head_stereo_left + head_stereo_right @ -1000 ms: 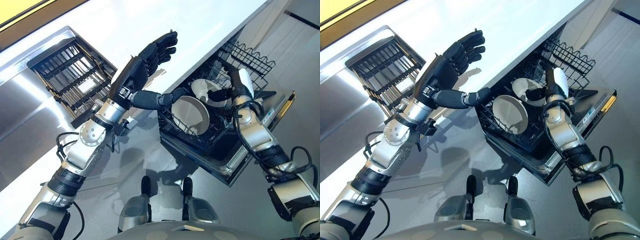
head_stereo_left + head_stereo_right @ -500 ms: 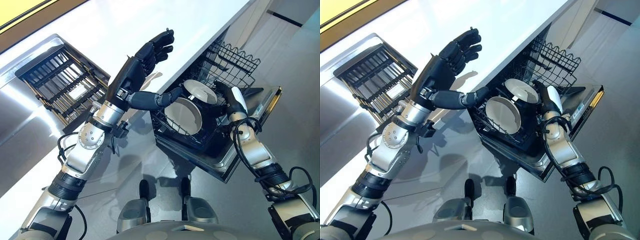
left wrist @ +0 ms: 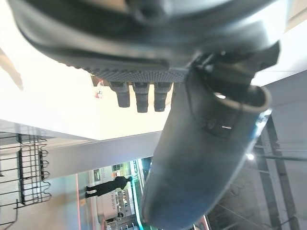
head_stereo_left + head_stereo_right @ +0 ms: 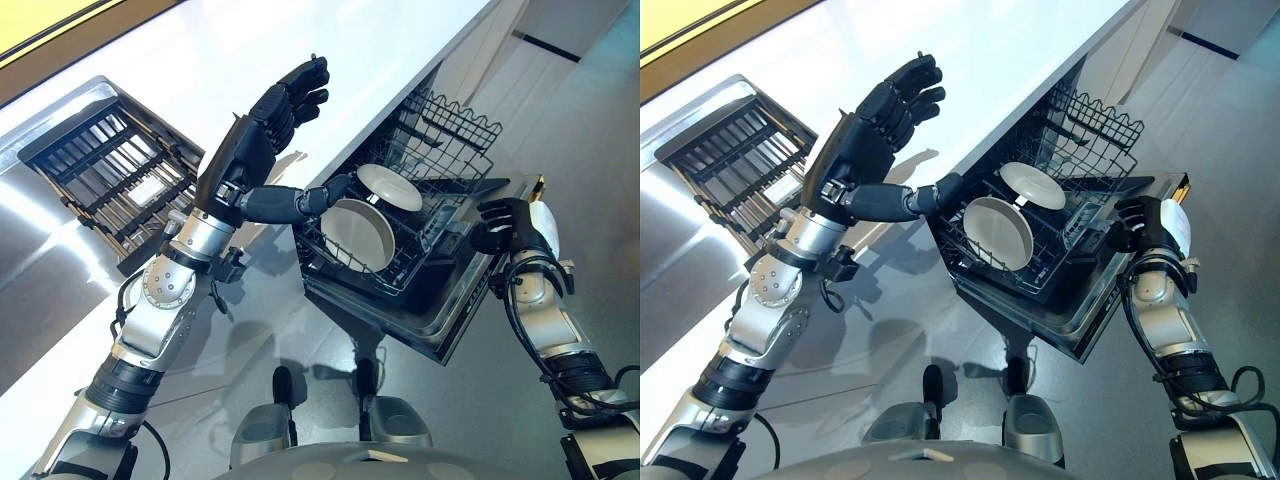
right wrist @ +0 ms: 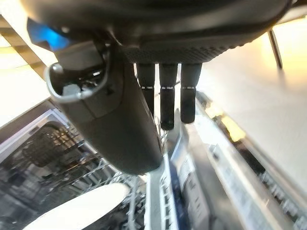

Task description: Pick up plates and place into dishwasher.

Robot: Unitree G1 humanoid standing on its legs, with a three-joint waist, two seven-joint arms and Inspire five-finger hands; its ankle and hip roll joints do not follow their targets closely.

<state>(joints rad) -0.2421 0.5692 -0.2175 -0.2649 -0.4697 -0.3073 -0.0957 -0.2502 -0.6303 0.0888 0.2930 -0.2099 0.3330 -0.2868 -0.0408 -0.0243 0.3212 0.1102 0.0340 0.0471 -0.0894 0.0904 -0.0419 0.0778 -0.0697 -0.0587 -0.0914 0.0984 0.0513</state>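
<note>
1. Left eye view: the pulled-out black wire dishwasher rack [image 4: 400,235] holds 2 round white plates: a larger one [image 4: 356,234] stands tilted near the rack's front, and a smaller one [image 4: 389,186] leans just behind it. The left hand [image 4: 262,135] is raised over the long white countertop [image 4: 300,40], fingers loosely spread and holding nothing, with its thumb stretched toward the larger plate's rim. The right hand [image 4: 505,224] hovers at the rack's outer edge above the open steel dishwasher door [image 4: 455,310], fingers curled, apparently around nothing.
2. Right eye view: a dark slatted drying rack [image 4: 740,160] sits in the steel sink area [image 4: 680,240], well apart from the dishwasher. The upright wire tines [image 4: 1095,115] at the far end of the rack stand beside the plates.
3. Left wrist view: the fingers [image 3: 136,96] are extended and bare against the bright countertop; a person [image 3: 108,184] stands far off.
4. Right wrist view: the fingers [image 5: 168,103] hang over the rack with nothing between them; 1 white plate's edge [image 5: 81,211] shows beneath.
</note>
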